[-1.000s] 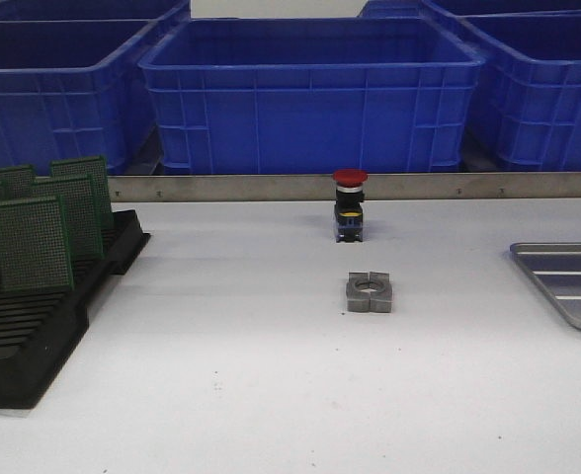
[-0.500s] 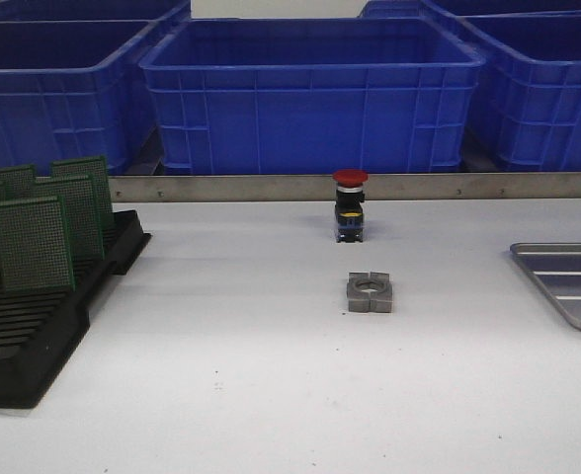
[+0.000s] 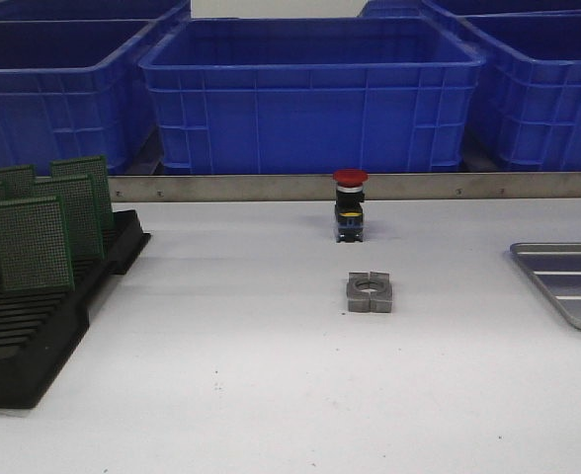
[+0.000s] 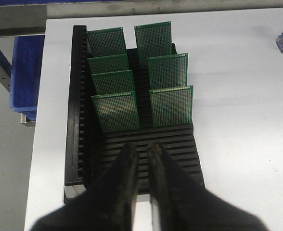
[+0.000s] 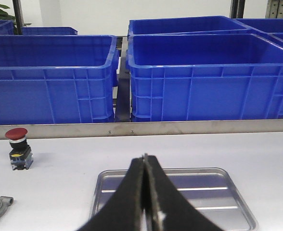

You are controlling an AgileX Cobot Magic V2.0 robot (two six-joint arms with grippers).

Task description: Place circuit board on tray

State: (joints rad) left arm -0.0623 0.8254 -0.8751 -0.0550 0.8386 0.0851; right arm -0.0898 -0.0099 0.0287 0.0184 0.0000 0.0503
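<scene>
Nothing on the table has shifted across the three front views: the boards, the red-capped button and the grey clamp sit exactly where they did a second ago, and neither arm has entered that view. Green circuit boards (image 4: 116, 111) stand upright in the slots of the black rack (image 4: 76, 120) at the table's left edge, seven of them counted from the left wrist camera, arranged in two columns. The left gripper (image 4: 142, 149) hovers above the rack's near, unfilled slots, its fingers (image 4: 127, 166) drawn nearly together with only a thin slit between them and nothing held. Over on the right, the tray (image 5: 228, 192) lies flat on the white table (image 3: 221, 326), bare, with pale ridges across its floor; only its left part shows in the front view (image 3: 567, 281). The right gripper (image 5: 145, 159) hangs over the tray with its fingers pressed closed, empty. A red emergency button (image 3: 350, 204) stands near the table's back edge, a grey metal clamp block (image 3: 370, 292) just in front of it. Blue crates (image 3: 310, 94) line the back.
</scene>
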